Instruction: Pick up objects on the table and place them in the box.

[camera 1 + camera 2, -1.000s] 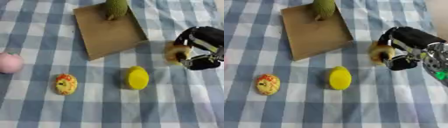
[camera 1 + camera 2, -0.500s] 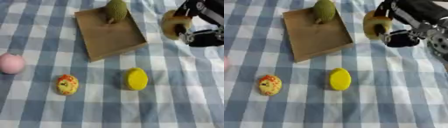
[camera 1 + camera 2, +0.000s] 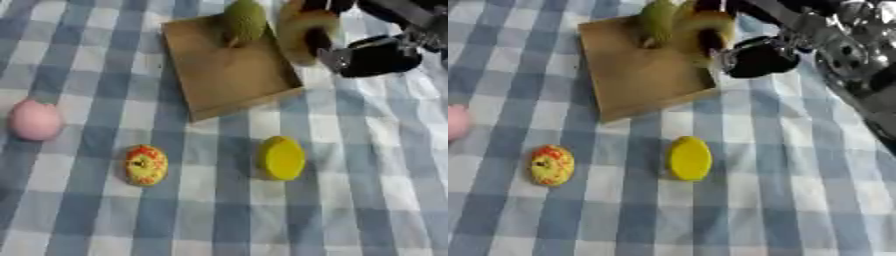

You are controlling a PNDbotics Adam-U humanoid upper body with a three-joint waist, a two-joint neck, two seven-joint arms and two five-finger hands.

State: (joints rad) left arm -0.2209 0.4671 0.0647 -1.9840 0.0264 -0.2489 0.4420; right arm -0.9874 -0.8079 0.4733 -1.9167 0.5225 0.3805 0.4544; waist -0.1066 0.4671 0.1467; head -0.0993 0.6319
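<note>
my right hand (image 3: 367,52) comes in from the far right and hangs over the right edge of the shallow brown cardboard box (image 3: 229,75). its black fingers are curled round a round tan object, which sits above the box's far right corner; i cannot tell whether it touches the box wall. a green oval fruit-like object (image 3: 244,20) lies inside the box at its far end, just left of the tan one.

the box rests askew on the counter, which is covered by a blue and white checked cloth (image 3: 367,175). three more things lie on the cloth nearer to me, well apart from one another: a flat yellow oval object (image 3: 282,157) near the middle, just near of the box's near right corner; a yellow oval object speckled with red and orange (image 3: 145,164) to its left; and a pale pink rounded object (image 3: 35,120) at the far left edge of the view. none of these three touches the box.

my left hand does not show in either view.
</note>
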